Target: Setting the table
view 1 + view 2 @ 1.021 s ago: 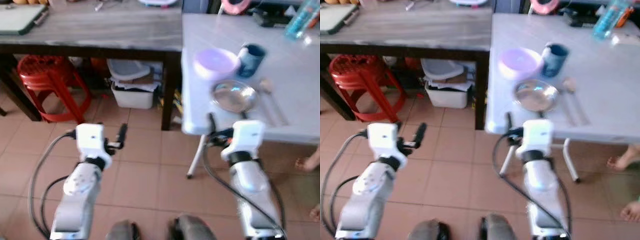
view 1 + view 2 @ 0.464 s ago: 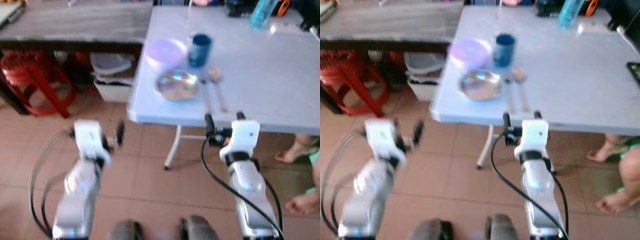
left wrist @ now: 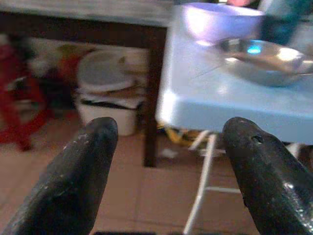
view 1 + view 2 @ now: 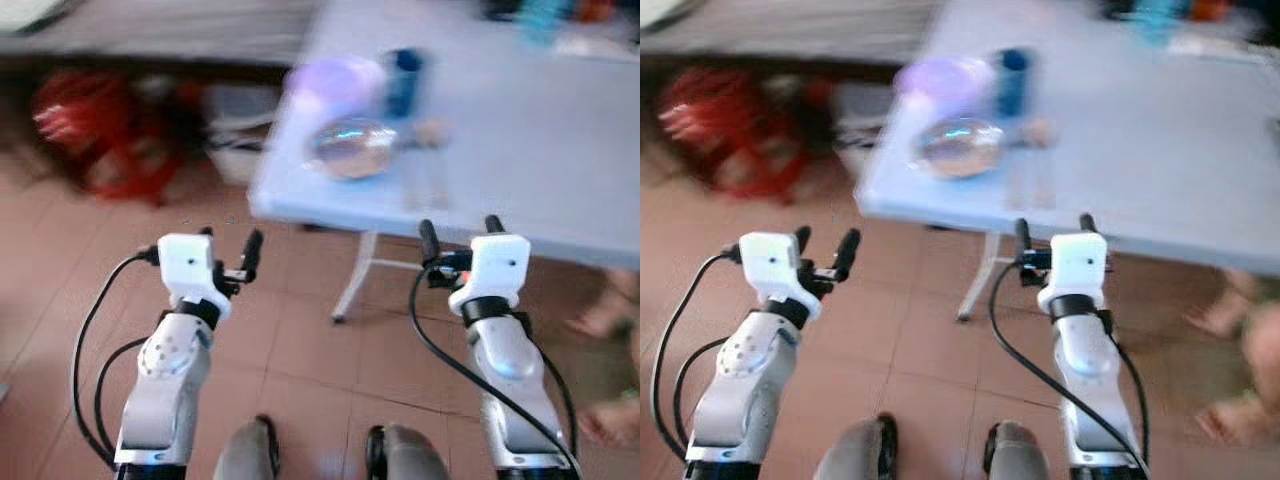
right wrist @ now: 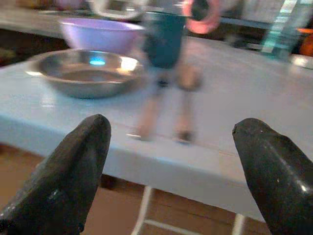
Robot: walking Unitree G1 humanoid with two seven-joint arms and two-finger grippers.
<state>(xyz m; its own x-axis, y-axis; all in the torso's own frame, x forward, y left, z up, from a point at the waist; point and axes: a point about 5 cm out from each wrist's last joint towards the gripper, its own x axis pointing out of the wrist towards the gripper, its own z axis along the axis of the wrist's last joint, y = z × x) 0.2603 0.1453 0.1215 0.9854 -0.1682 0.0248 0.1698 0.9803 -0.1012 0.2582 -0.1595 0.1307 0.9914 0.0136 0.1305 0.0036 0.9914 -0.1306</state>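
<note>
Since a second ago, the light blue folding table (image 4: 520, 150) is being framed more squarely ahead of the robot, a shift of the walking camera and not of the tableware, and the head views are being blurred by that motion. A place setting is being kept near the table's left front corner: a steel plate (image 4: 352, 149), a lilac bowl (image 4: 335, 82) just behind it, a dark blue cup (image 4: 402, 80) beside the bowl, and two slim utensils (image 5: 164, 110), too blurred to name, lying to the right of the plate. Nothing can be made out inside the plate or the bowl; the cup's inside is hidden.

Both arms are being carried forward just above the level of the table edge. The left gripper (image 4: 228, 254) and the right gripper (image 4: 458, 234) are being held with fingers spread wide and nothing between them.

A knock against the table's rim is judged the main risk, as the right gripper is being held just off it; a bump could slide the plate or tip the cup. A person's bare feet (image 4: 605, 315) are being seen near the table leg, so a further step could crowd them.
</note>
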